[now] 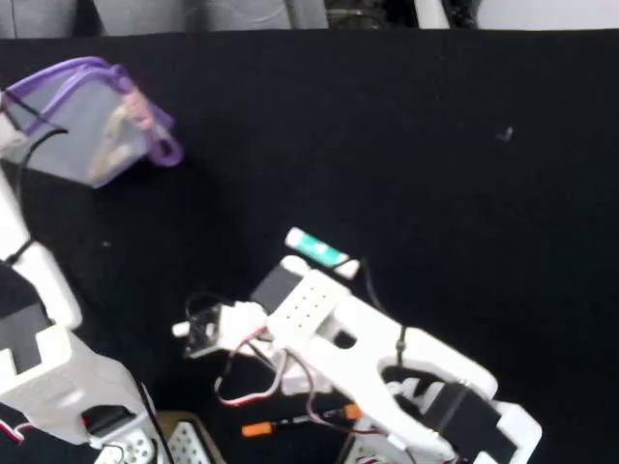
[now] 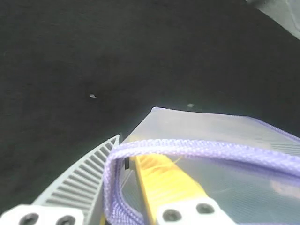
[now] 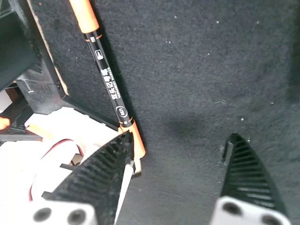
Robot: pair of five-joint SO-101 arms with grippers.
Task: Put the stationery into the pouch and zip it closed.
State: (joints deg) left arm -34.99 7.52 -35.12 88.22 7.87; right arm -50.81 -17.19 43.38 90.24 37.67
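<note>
The translucent pouch (image 1: 87,126) with a purple zip edge hangs over the far left of the table, tilted with its mouth open. My left gripper (image 2: 131,206) is shut on the pouch's purple lip (image 2: 187,149), one ribbed finger (image 2: 89,187) outside it. The gripper's other finger, yellow, is inside the pouch. My right gripper (image 3: 180,140) is open, low over the black cloth. An orange-and-black pen (image 3: 105,79) lies beside one of its fingertips (image 3: 119,150); the same pen (image 1: 290,423) shows under the right arm. A white-and-green stick (image 1: 319,251) lies mid-table.
The right arm's white body (image 1: 387,367) stretches across the near middle of the table. The left arm (image 1: 58,367) stands at the near left. A base block and wires (image 3: 33,93) lie close beside the pen. Black cloth (image 1: 464,174) covers the table.
</note>
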